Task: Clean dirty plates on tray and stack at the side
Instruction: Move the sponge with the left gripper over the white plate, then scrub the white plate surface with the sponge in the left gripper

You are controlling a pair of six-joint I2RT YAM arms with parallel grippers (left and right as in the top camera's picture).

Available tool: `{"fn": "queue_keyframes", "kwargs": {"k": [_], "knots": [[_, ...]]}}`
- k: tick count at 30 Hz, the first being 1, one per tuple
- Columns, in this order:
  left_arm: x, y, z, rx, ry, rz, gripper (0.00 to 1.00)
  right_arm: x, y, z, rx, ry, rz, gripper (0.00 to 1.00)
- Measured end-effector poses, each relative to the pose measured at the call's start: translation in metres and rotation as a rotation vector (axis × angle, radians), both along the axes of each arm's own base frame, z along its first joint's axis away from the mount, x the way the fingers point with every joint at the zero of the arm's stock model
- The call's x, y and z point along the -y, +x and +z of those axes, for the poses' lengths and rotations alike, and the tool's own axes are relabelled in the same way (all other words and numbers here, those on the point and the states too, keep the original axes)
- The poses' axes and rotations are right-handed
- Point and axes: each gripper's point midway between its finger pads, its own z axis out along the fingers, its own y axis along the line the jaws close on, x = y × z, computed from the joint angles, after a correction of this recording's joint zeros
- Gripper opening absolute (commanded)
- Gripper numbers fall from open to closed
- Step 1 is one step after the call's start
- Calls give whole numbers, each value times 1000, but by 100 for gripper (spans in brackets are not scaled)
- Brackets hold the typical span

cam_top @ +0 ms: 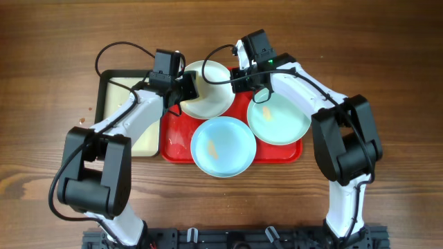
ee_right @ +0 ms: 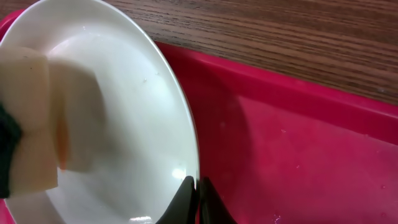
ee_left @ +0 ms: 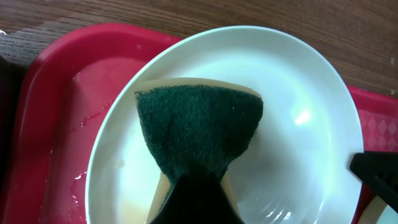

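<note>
Just begun: left claw (ee_left: 196,190) grasps sponge (ee_left: 199,121) on white plate (ee_left: 298,93); right claw (ee_right: 198,200) pinches its rim. Blue plates (cam_top: 223,146) on the near side of both claws, unstacked.

A brown wood-grain worktop (cam_top: 387,55) carries everything. At its left side lies a smaller cream-coloured tray (cam_top: 111,104) with a black rim, and a few small brown specks (cam_top: 82,119) sit just beyond that tray's left edge. A sponge (ee_left: 199,124) shows a dark green scouring face over a pale yellow body.
</note>
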Motion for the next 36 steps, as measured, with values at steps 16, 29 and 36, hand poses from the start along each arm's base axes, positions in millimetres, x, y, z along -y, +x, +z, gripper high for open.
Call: {"fn": "queue_keyframes", "kwargs": {"k": [16, 29, 36], "knots": [[10, 1, -20, -32, -3, -13, 4, -1, 0, 0, 1, 3, 2, 4], [14, 3, -27, -43, -14, -23, 4, 0, 0, -5, 13, 5, 0, 4], [27, 2, -25, -50, -88, -66, 4, 3, 2, -6, 16, -3, -7, 4]]}}
